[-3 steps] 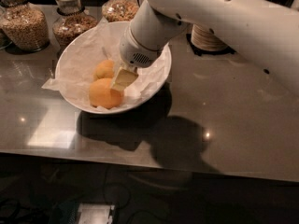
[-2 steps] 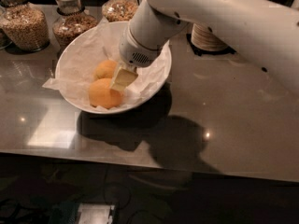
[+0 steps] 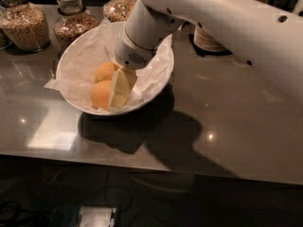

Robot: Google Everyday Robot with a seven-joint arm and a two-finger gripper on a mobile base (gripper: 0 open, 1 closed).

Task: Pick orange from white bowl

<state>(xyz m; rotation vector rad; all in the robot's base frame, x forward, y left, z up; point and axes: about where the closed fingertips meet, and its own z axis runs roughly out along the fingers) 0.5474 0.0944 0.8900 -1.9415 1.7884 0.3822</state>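
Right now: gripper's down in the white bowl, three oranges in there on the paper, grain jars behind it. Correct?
Not quite. The camera view shows two oranges, not three: a front orange and a rear orange. The rest holds: the gripper is down in the white bowl right beside them, they lie on the paper, and the grain jars stand behind.

Cream claw [image 3: 121, 85] in the white bowl [image 3: 161, 74] by the front orange fruit [image 3: 100, 94], on glossy grey counter [image 3: 236, 126]

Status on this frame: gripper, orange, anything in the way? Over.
Gripper down inside white bowl, at front orange. Second orange close behind it. Glass jars beyond bowl, off the arm's path.
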